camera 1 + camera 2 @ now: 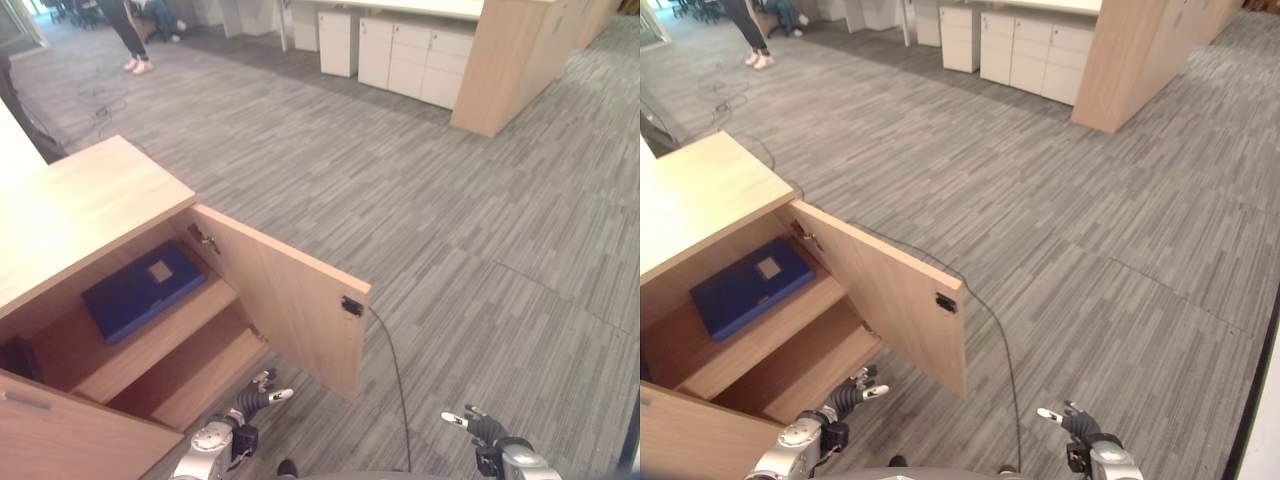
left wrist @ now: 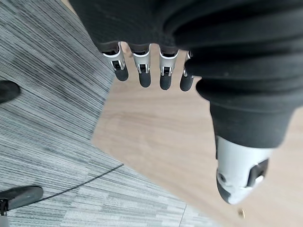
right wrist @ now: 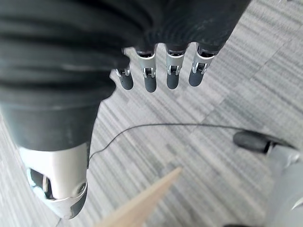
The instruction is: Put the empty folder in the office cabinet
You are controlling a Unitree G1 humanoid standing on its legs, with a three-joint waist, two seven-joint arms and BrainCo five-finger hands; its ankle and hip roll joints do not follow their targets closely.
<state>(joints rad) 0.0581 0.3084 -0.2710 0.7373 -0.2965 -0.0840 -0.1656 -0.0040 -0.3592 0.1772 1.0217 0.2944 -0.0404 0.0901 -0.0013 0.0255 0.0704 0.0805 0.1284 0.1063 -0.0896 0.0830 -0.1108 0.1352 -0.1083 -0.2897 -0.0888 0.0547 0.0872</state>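
Note:
A dark blue folder (image 1: 143,289) lies flat on the upper shelf inside the wooden office cabinet (image 1: 80,205), which stands at my left. Its door (image 1: 285,297) hangs open toward the carpet. My left hand (image 1: 252,402) is low in front of the lower shelf, fingers relaxed, nothing in it; its wrist view shows straight fingertips (image 2: 144,77) over wood and carpet. My right hand (image 1: 472,426) hangs open well above the floor at lower right, holding nothing, its fingers (image 3: 173,71) over grey carpet.
Grey striped carpet spreads to the right and ahead. White drawer units (image 1: 415,58) and a wooden partition (image 1: 510,60) stand at the far back. A person's legs (image 1: 128,35) show at the top left. A second closed cabinet front (image 1: 60,430) is at bottom left.

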